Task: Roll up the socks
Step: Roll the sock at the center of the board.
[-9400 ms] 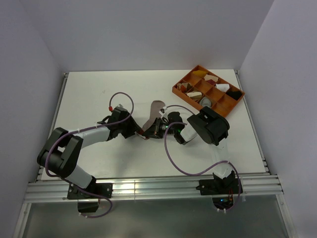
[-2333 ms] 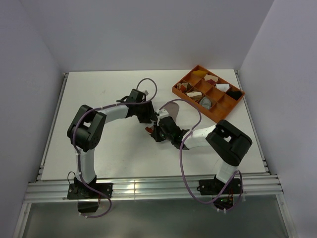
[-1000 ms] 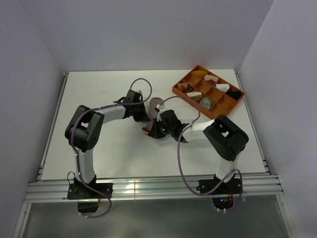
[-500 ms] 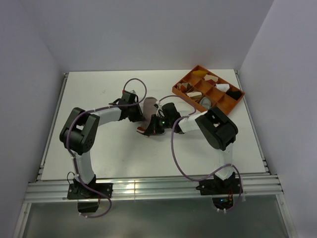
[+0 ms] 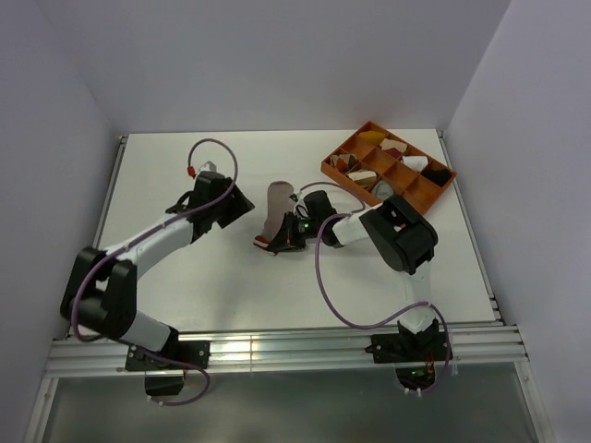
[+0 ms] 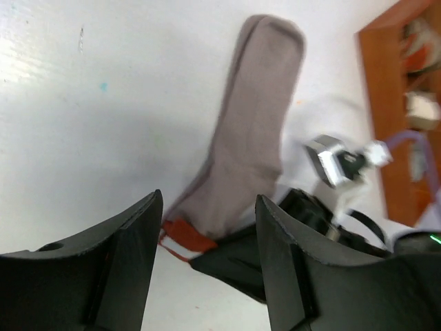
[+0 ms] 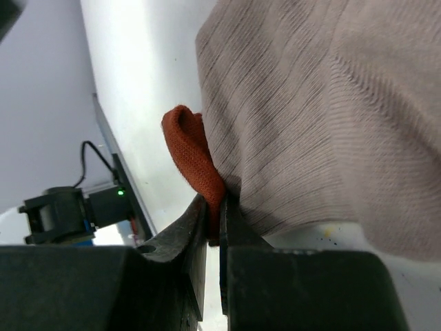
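The pinkish-tan sock (image 5: 275, 205) lies flat on the counter (image 5: 185, 166), its length running away from the right pincer (image 7: 215, 207), which is clamped on its red cuff (image 7: 189, 148); the left pincer (image 6: 207, 201) gapes empty alongside to the left.

Left jaws apart, right jaws clamped

The socks (image 6: 258, 124) are seen as soft, matt, pinkish-tan knit cloth with fine ribbing. The red cuff (image 7: 187, 148) is knitted in a coarser, rougher weave. The table (image 5: 185, 166) is finished in smooth white with a faint sheen. The fingers (image 6: 124, 269) of the left gripper (image 6: 207, 203) and those of the right gripper (image 7: 213, 210) are made of matt black plastic. The tray (image 5: 346, 146) is formed of matt orange plastic. The rail (image 5: 277, 349) at the near edge is made of bright, shiny metal.
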